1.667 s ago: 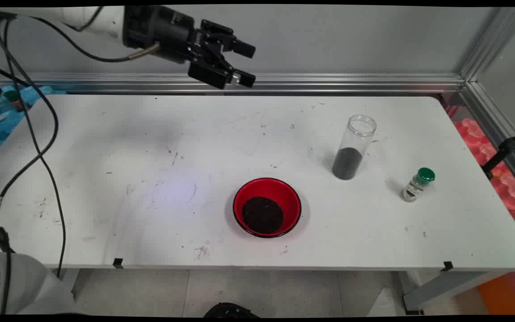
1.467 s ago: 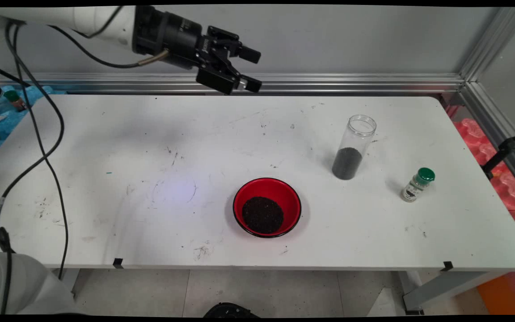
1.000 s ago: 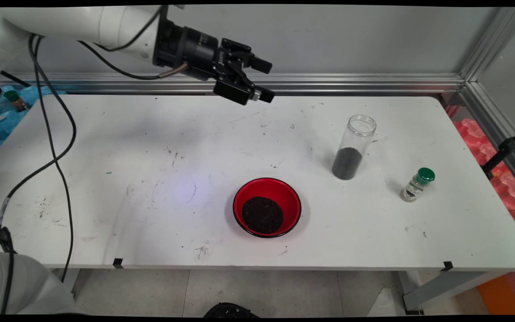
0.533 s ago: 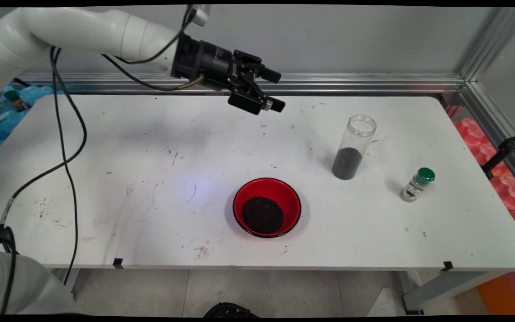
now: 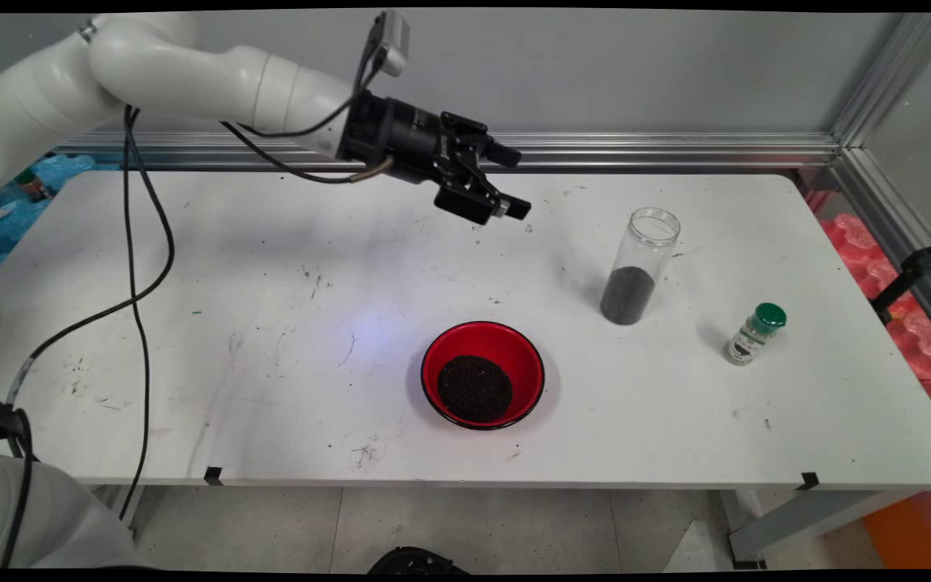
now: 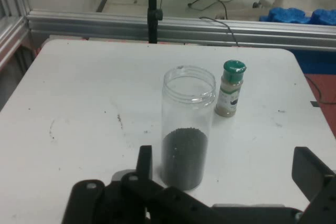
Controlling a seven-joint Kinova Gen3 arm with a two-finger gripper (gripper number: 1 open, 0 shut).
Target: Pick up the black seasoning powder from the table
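White desk (image 5: 191, 267): I see the gripper (image 5: 510, 182) spread and empty above the far edge. Nearest, the clear jar (image 5: 638, 267) (open, part-filled with dark grains) stands toward the right edge; probably rigid, smooth, best gripped mid-body.

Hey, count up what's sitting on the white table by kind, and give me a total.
Round red bowl of dark grains: 1
Tall clear open jar part-filled with dark grains: 1
Small green-capped spice bottle: 1
Total: 3

A red bowl (image 5: 482, 373) of dark granules stands on the white table (image 5: 191, 339); a clear jar (image 5: 639, 267) and a green-capped shaker (image 5: 755, 334) stand to its right.
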